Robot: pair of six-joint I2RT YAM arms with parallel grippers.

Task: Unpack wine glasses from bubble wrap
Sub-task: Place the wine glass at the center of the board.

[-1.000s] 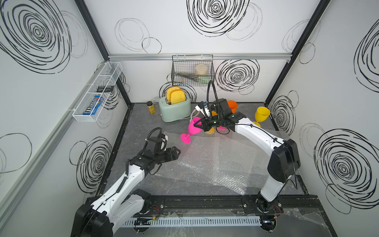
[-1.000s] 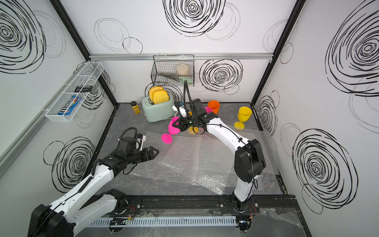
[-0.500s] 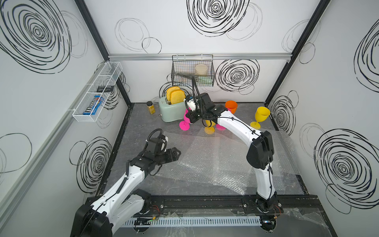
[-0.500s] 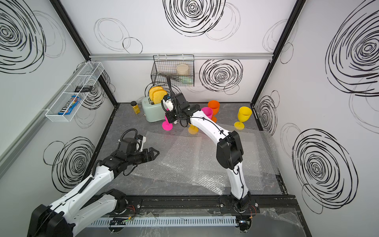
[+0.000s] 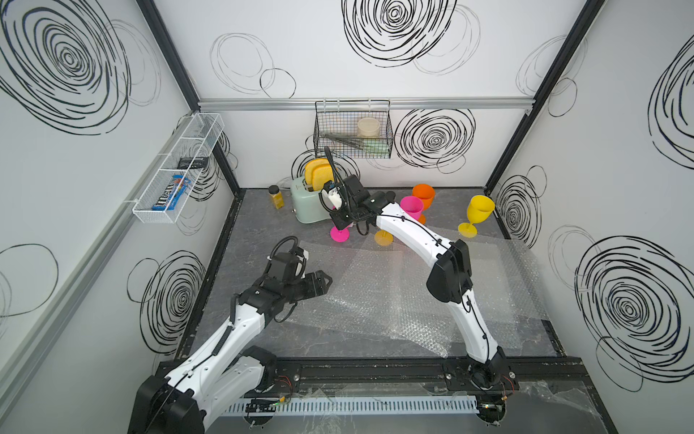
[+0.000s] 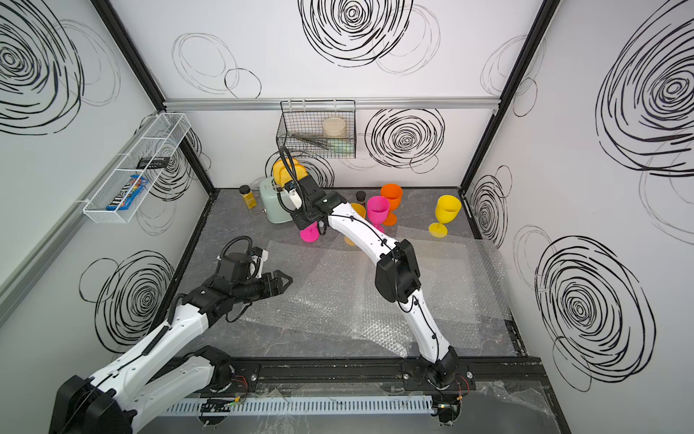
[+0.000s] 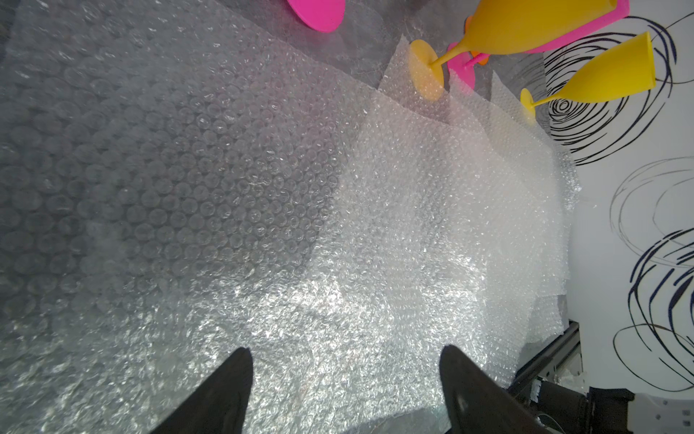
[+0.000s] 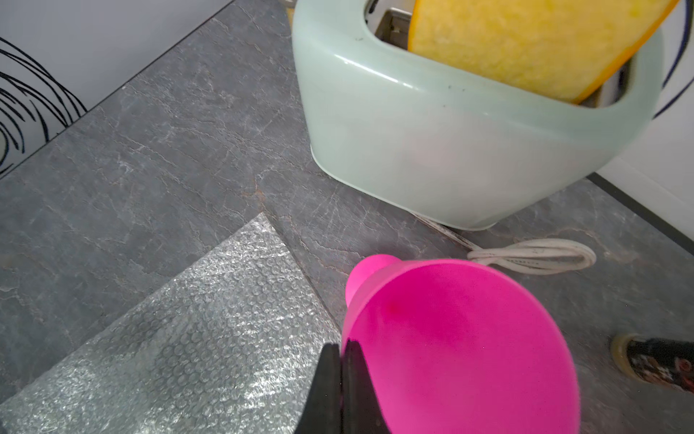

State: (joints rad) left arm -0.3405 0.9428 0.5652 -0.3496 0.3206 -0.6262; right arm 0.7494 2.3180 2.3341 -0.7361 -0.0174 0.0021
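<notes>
Goblet (image 8: 458,345), pink, rim pinched in clenched right claw (image 8: 341,347), foot near toaster (image 8: 432,150), left claw (image 7: 345,353) released and empty, over flat bubble wrap (image 7: 263,188) on grey tabletop (image 8: 169,150)

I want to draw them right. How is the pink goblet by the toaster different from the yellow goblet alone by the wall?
The right gripper has its jaws shut on the rim of the pink goblet; nothing touches the yellow goblet. The pink goblet is beside the mint toaster; the yellow goblet stands near the side wall. Colour differs too: hot pink against yellow. Both have round feet and are unwrapped.
</notes>
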